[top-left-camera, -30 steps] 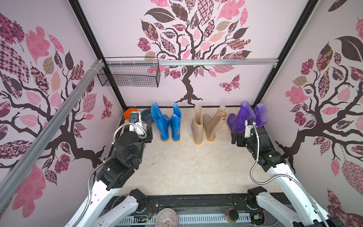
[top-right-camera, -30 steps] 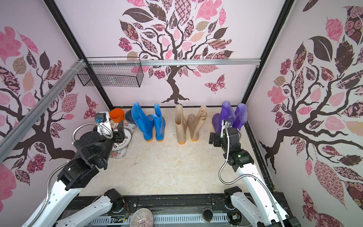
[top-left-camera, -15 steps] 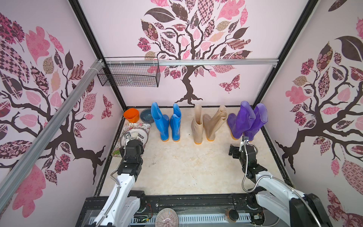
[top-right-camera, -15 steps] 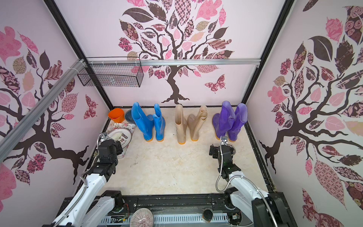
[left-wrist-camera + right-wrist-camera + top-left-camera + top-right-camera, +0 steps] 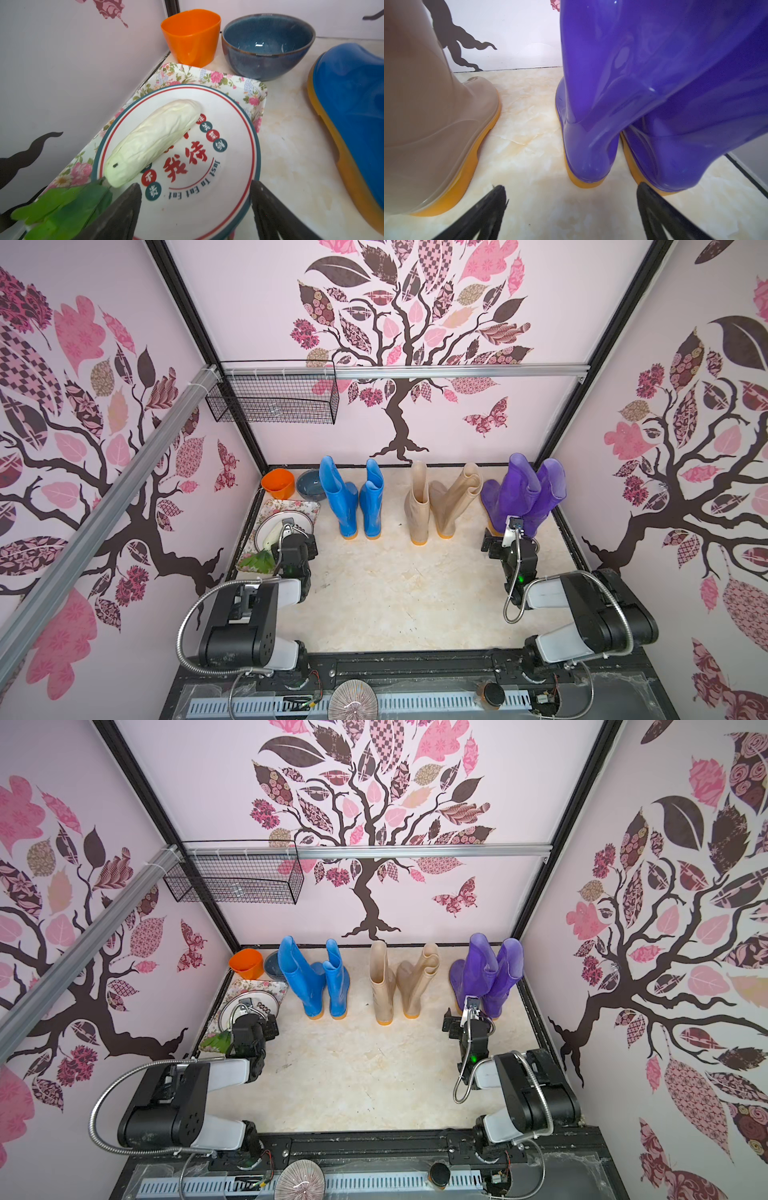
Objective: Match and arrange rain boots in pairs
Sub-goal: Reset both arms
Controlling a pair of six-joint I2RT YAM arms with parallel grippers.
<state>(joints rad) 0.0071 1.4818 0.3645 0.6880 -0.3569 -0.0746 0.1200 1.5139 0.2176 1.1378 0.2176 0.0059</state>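
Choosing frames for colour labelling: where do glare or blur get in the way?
Right wrist view: white glare streaks on the purple boots, right gripper blurred at the edge. Left wrist view: small glint in the blue bowl, left gripper soft too. Both top views: even light, blue boots sharp.

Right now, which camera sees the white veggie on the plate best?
The left wrist view. The white veggie lies close and whole on the plate, just beyond the open left gripper. In a top view it is only a small pale sliver, far away. The right wrist view shows boots, not the veggie.
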